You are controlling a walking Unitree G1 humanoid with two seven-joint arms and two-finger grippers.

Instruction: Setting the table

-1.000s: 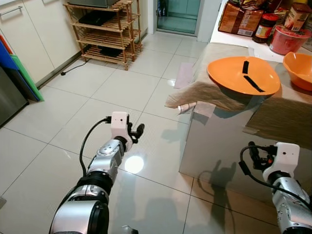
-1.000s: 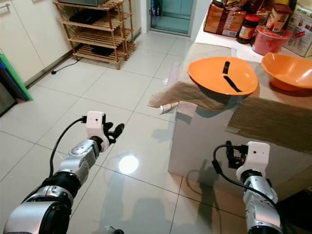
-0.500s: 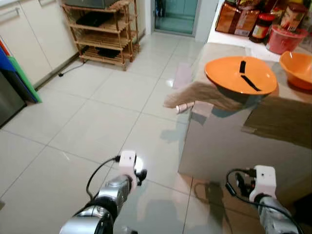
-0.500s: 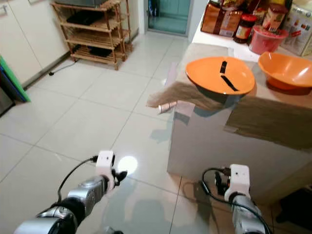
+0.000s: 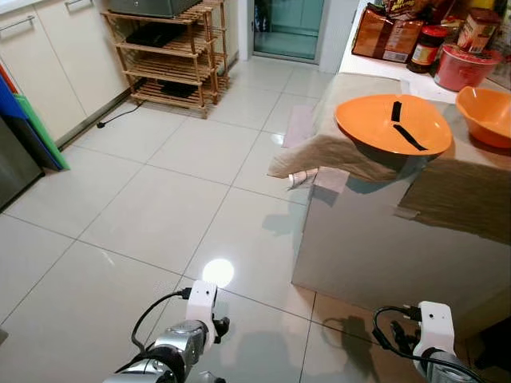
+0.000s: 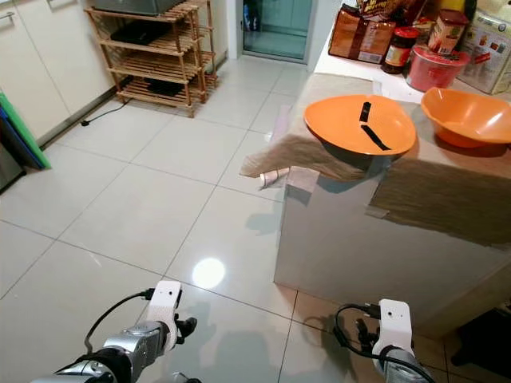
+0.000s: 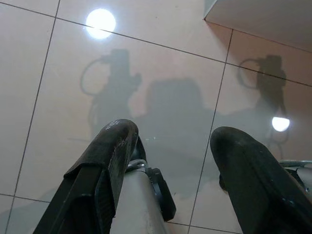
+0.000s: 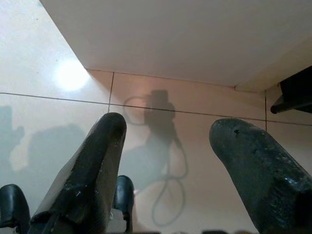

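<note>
- Left pincer (image 7: 168, 161): hangs low over the tiled floor (image 5: 160, 207), fingers spread apart and empty
- Right pincer (image 8: 170, 161): likewise low, near the foot of the table (image 5: 375, 255), fingers parted with nothing between them
- Orange plate (image 5: 393, 124): rests on a beige cloth (image 5: 319, 148) at the near left corner of the table; two dark strips lie across its face, too small to identify
- Orange bowl (image 5: 487, 116): stands just beside the plate, to its right, toward the table's front edge
- Jars and packets (image 5: 431, 40): crowd the back of the table, with a red lidded pot (image 5: 467, 65) among them
- Wooden rack (image 5: 172, 52): stands against the far wall, well apart from the table
- Step in hand, as judged: both arms are down, so this reads as an approach or repositioning stage, not a grasp
- Advice for the step: square the body to the table and raise the arms clear of its edge before reaching; the cloth overhangs the corner and may drag the plate if snagged, so any lift should come from above the rim, not from the side
</note>
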